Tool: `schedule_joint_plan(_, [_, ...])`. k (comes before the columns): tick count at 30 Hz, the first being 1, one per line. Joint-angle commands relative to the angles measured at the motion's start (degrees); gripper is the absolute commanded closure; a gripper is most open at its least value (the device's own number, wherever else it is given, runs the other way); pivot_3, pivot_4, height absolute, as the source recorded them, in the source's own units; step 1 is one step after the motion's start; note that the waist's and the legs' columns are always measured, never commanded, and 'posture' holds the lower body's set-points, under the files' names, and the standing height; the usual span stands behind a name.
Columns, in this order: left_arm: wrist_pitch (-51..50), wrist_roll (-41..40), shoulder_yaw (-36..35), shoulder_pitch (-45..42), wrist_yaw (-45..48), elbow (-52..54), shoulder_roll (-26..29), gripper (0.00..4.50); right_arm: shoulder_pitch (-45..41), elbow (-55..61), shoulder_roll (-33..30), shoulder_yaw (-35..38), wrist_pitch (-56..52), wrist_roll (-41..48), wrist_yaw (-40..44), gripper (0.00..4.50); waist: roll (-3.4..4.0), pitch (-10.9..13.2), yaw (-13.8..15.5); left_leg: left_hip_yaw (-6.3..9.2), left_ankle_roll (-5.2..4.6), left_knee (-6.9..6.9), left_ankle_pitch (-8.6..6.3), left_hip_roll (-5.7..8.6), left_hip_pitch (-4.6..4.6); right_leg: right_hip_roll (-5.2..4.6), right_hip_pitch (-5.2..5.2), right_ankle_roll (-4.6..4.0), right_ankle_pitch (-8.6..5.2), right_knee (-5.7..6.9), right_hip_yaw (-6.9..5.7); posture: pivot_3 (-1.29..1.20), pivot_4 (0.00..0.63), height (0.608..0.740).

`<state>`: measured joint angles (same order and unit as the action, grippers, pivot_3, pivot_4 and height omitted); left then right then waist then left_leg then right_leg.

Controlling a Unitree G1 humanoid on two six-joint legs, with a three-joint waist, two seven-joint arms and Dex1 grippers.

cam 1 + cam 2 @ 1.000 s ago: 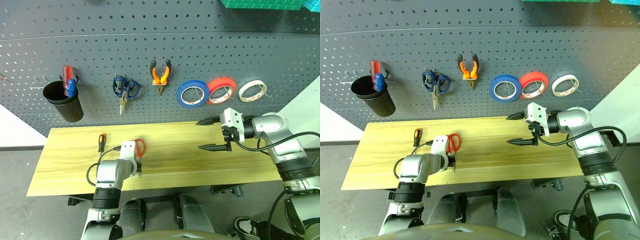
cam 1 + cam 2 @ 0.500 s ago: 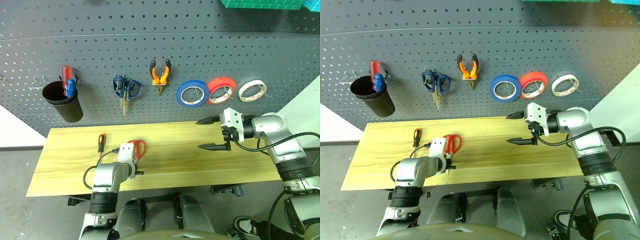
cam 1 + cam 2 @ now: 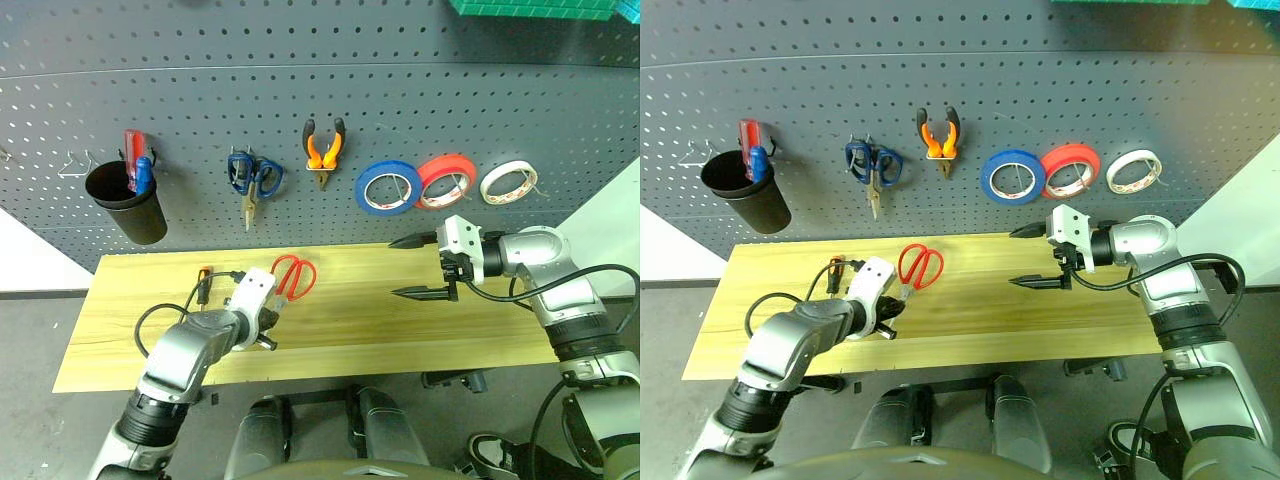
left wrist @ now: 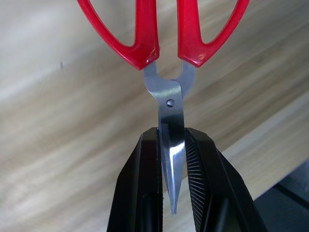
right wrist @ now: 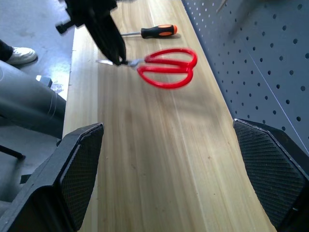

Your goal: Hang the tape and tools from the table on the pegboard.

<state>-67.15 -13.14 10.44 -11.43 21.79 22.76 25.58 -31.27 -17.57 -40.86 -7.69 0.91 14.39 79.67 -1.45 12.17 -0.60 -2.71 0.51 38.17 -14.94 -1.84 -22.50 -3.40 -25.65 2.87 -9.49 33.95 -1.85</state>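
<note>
Gripping the blades of the red scissors [image 3: 291, 280], the left gripper [image 3: 268, 318] holds them above the table [image 3: 400, 325]; their long axis runs from the clamped tips up toward the pegboard [image 3: 400, 110], handles leading. The screwdriver [image 3: 203, 281] lies on the table beside them. The right gripper [image 3: 412, 266] hovers wide open, holding nothing.

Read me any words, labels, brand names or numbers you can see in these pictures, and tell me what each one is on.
None can be read.
Red scissors: no print on the handles or blades.
Tape rolls: no lettering to make out.
Pegboard and table: no labels or signs.
Screwdriver: handle too small to tell any marking.
</note>
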Motion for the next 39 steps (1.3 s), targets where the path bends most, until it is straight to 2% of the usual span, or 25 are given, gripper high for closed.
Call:
schedule_joint_plan(1, [9.45, -1.3, -0.92, 2.97, 6.45, 5.47, 5.38, 4.15, -1.12, 1.61, -0.23, 1.99, -0.55, 1.76, 0.54, 0.0, 0.01, -0.01, -0.05, 0.0, 0.0, 0.0, 0.0, 0.0, 0.0, 0.0, -0.01, -0.01, 0.0, 0.01, 0.0, 0.04, 0.141, 0.74])
schedule_joint_plan(6, [21.09, -1.9, -4.06, 9.15, 12.19, 6.81, 10.32, 4.15, -1.67, 1.95, -0.69, 2.53, -2.05, 2.78, 1.17, 0.0, 0.02, -0.01, -0.02, -0.04, 0.0, 0.0, 0.0, 0.0, 0.0, -0.04, -0.01, -0.01, 0.0, -0.02, 0.01, 0.05, 0.126, 0.74])
schedule_joint_plan(15, [26.84, -7.44, -16.61, 20.51, 12.8, 13.75, 8.17, 4.15, -2.32, 1.3, -0.61, 3.22, -1.66, 2.86, 1.45, 0.0, 0.0, -0.05, 0.21, -0.09, 0.0, 0.0, 0.0, 0.0, -0.1, -0.11, -0.06, 0.01, 0.01, -0.07, 0.01, 0.08, 0.101, 0.74])
schedule_joint_plan(17, [31.84, -9.56, -21.75, 23.19, 15.98, 12.55, 8.22, 4.15, -2.65, 1.5, -0.48, 3.3, -1.85, 3.17, 1.64, 0.0, -0.03, -0.1, 0.22, -0.08, 0.0, 0.01, 0.0, 0.0, -0.1, -0.08, -0.07, 0.0, 0.01, -0.06, 0.0, 0.1, 0.097, 0.74])
schedule_joint_plan(19, [42.08, -9.03, -25.84, 26.96, 20.73, 9.87, 8.88, 4.15, -3.2, 1.27, -0.35, 3.47, -1.73, 3.41, 1.81, 0.0, -0.02, -0.27, 0.21, -0.07, 0.0, 0.0, 0.0, -0.01, -0.09, -0.04, -0.09, -0.02, 0.02, -0.05, -0.01, 0.11, 0.091, 0.74])
schedule_joint_plan(25, [63.63, -12.75, -34.34, 32.6, 29.71, 0.09, 4.22, 4.15, -4.53, 3.15, 0.09, 5.92, -8.67, 9.27, 2.95, 0.0, -0.02, -0.81, 0.86, -0.12, 0.02, 0.01, -0.01, -0.02, -0.11, -0.04, -0.12, -0.06, 0.04, -0.13, -0.01, 0.13, 0.081, 0.74])
schedule_joint_plan(31, [79.6, -12.87, -35.65, 30.86, 32.21, -11.5, -1.7, 4.15, -5.69, 6.75, 0.04, 9.77, -16.11, 15.09, 1.39, 0.0, 0.12, -2.01, 2.54, -0.17, 0.02, 0.0, -0.02, -0.06, -0.62, -0.13, -0.4, -0.07, 0.11, -0.48, -0.09, 0.14, 0.067, 0.74])
schedule_joint_plan(33, [83.49, -12.58, -35.41, 28.52, 32.79, -14.97, -1.91, 4.15, -6.04, 8.28, -0.23, 10.64, -17.91, 16.42, 0.91, 0.0, 0.04, -2.43, 3.18, -0.23, 0.01, 0.03, -0.01, -0.04, -0.85, -0.1, -0.7, -0.12, 0.23, -0.44, -0.07, 0.14, 0.06, 0.74])
schedule_joint_plan(39, [89.17, -12.22, -33.68, 22.66, 33.73, -22.71, -1.13, 4.15, -6.17, 12.5, -1.04, 11.74, -20.63, 18.07, -0.22, 0.0, 0.13, -3.85, 4.2, -0.26, 0.0, 0.04, -0.01, -0.07, -0.81, -0.05, -0.66, -0.12, 0.25, -0.41, -0.1, 0.12, 0.046, 0.74])
